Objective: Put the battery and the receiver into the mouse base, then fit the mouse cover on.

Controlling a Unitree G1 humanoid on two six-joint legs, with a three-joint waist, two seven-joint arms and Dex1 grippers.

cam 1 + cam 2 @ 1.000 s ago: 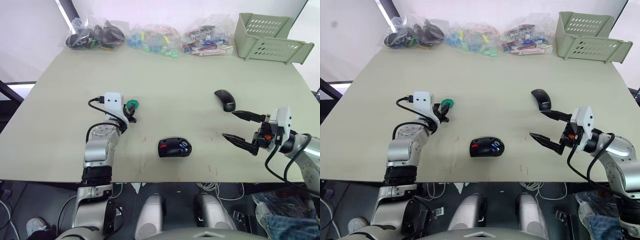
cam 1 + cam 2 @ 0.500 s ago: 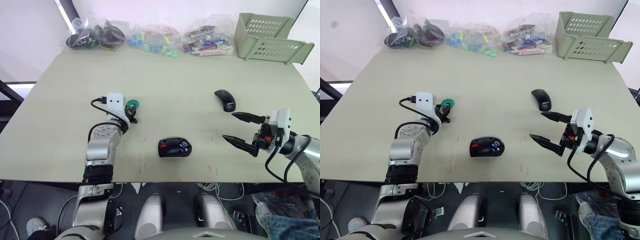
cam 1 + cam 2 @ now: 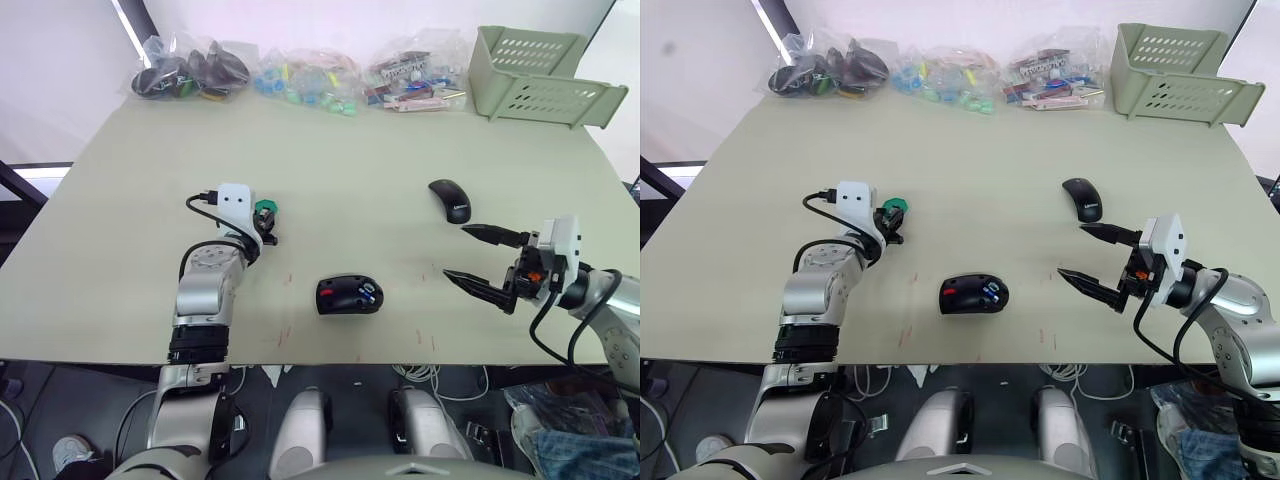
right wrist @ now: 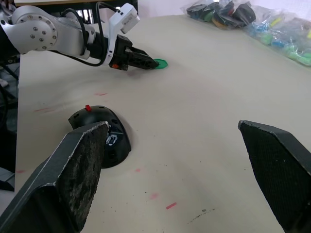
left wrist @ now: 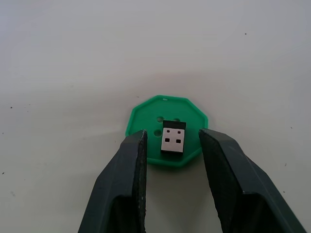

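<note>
Head view: the left gripper (image 3: pixel 264 222) sits at the green disc (image 3: pixel 266 209), at 10 o'clock from the mouse base (image 3: pixel 349 295); the right gripper (image 3: pixel 478 260) hangs with jaws wide apart. Left wrist view: jaws parted, straddling the receiver (image 5: pixel 173 139) on the disc, its long axis running along the fingers (image 5: pixel 127 174).

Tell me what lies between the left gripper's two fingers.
In the left wrist view, the receiver lies on the green disc, in the gap of the open left gripper. The fingers flank it without touching.
</note>
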